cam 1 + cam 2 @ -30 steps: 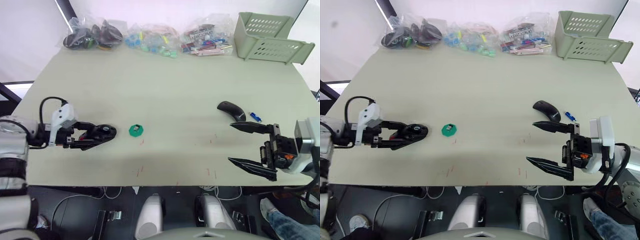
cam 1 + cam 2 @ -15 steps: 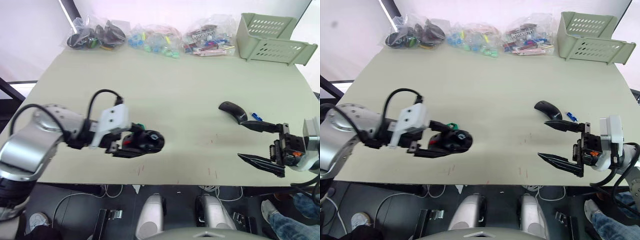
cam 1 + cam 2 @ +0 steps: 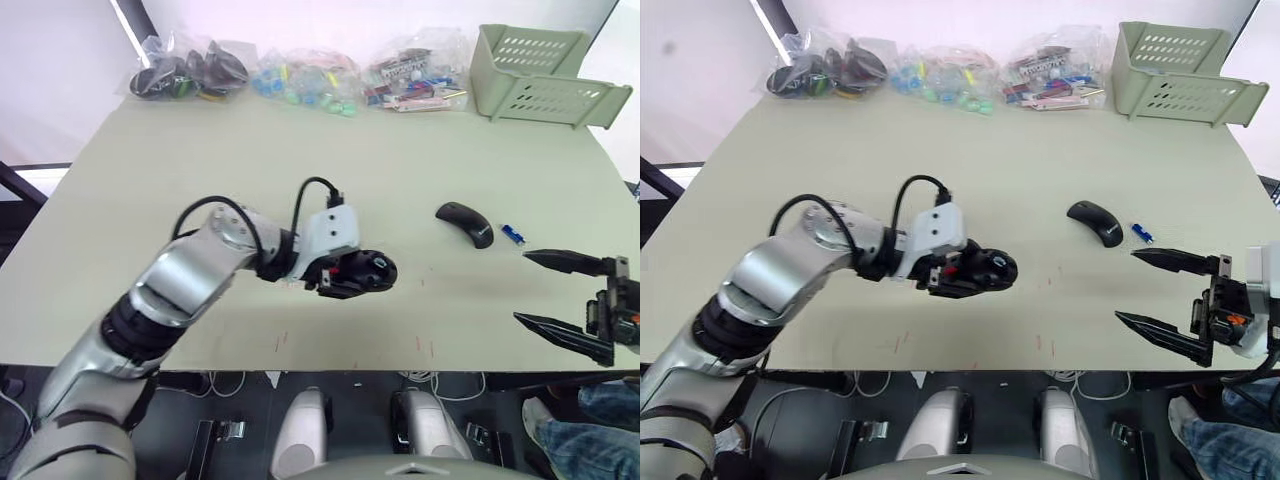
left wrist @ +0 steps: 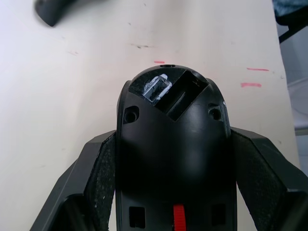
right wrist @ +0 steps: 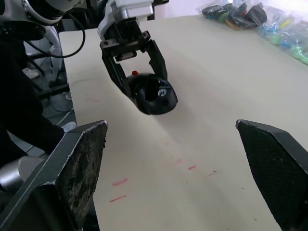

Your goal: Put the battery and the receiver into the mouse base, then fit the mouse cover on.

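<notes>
My left gripper [image 3: 368, 272] is shut on the mouse base [image 3: 362, 270], a black oval body with a red patch [image 4: 178, 212] and an open recess [image 4: 180, 94], held low over the middle of the table. The mouse cover [image 3: 465, 222], a glossy black shell, lies on the table to the right. Just right of it lies the small blue battery [image 3: 512, 235]. My right gripper [image 3: 522, 288] stands open near the table's front right edge, with nothing between its fingers [image 5: 82, 166]. I cannot make out the receiver.
Clear bags of small parts [image 3: 300, 78] line the table's far edge. A pale green basket [image 3: 545, 72] stands at the back right. Short red marks [image 3: 283, 341] dot the tabletop near the front edge.
My left arm has swung to the right, carrying the mouse base from the table's left side to its middle. The right gripper has drawn back towards the right edge.
</notes>
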